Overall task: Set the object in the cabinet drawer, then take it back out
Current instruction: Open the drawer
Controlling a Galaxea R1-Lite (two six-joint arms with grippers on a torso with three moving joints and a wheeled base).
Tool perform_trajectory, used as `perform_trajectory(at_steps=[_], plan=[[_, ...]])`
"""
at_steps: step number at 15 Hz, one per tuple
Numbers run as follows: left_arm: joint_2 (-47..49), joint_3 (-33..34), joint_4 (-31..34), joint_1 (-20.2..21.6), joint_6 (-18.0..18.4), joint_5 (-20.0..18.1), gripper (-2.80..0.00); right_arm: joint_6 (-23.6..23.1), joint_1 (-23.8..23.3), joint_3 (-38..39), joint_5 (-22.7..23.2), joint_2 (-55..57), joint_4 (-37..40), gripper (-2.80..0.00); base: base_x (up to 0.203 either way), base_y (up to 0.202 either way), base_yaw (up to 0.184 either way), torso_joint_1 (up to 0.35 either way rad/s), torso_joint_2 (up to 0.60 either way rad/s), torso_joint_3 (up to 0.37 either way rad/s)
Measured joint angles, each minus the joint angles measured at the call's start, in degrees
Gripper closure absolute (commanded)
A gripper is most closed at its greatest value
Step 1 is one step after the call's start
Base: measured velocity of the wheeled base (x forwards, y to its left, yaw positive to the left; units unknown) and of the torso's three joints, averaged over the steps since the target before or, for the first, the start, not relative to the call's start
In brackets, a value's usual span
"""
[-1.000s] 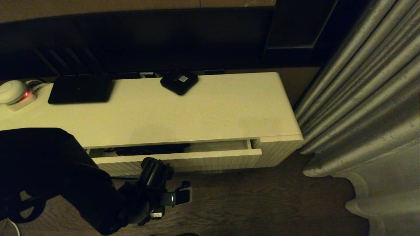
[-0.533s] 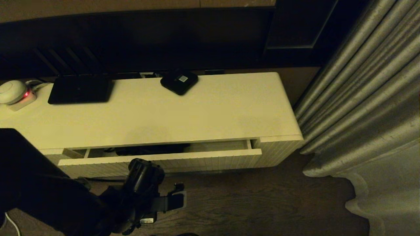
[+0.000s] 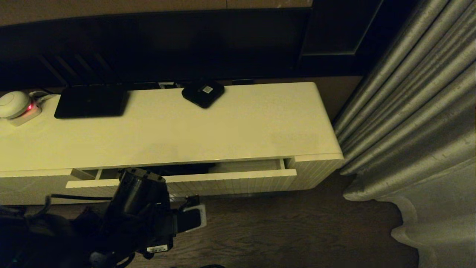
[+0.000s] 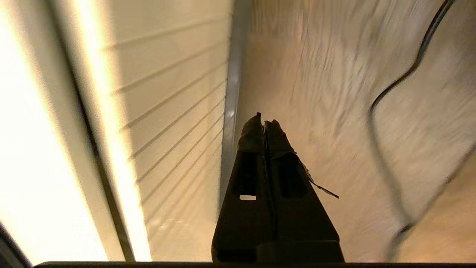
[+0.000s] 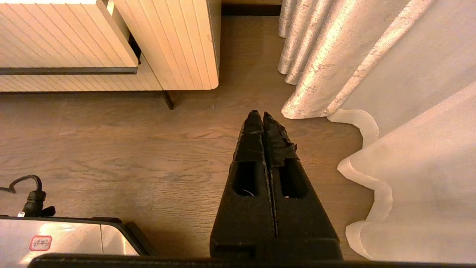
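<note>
Looks like a home living room: long cream cabinet (image 3: 223,126) with ribbed drawer (image 3: 230,182), heavy floor-length curtains (image 3: 409,130), wood plank floor (image 3: 279,230), small electronics on top.

Cabinet drawer (image 3: 230,181) stands part open under the cabinet top's (image 3: 223,130) front edge, umbrella (image 3: 178,169) inside toward its left half. On the cabinet top: flat device (image 3: 91,101) at back-left, small box (image 3: 203,92) at back edge near centre, round device (image 3: 13,103) at far left end. Curtain (image 3: 409,123) hangs right of the cabinet; left gripper (image 4: 263,124) sits before the drawer front, above the floor (image 3: 290,230).
</note>
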Motion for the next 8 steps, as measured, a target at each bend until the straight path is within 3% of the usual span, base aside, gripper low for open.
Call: perform_trajectory(at_steps=[3,5,8], plan=[[-5.01,-3.29,7.27,-2.33,-11.32,-1.34,0.0,0.0,0.0,0.0,0.02,0.0,-0.02,0.0,0.0,0.0,0.0,0.0,0.0,0.0],[-7.27,-6.72,11.49,-4.51,-23.84,-3.15,0.0,0.0,0.0,0.0,0.02,0.0,-0.02,0.0,0.0,0.0,0.0,0.0,0.0,0.0],[-8.68,-10.59,13.17,-7.74,-42.68,-2.83,0.0,0.01,-0.02,0.0,0.02,0.0,-0.02,0.0,0.0,0.0,0.0,0.0,0.0,0.0]])
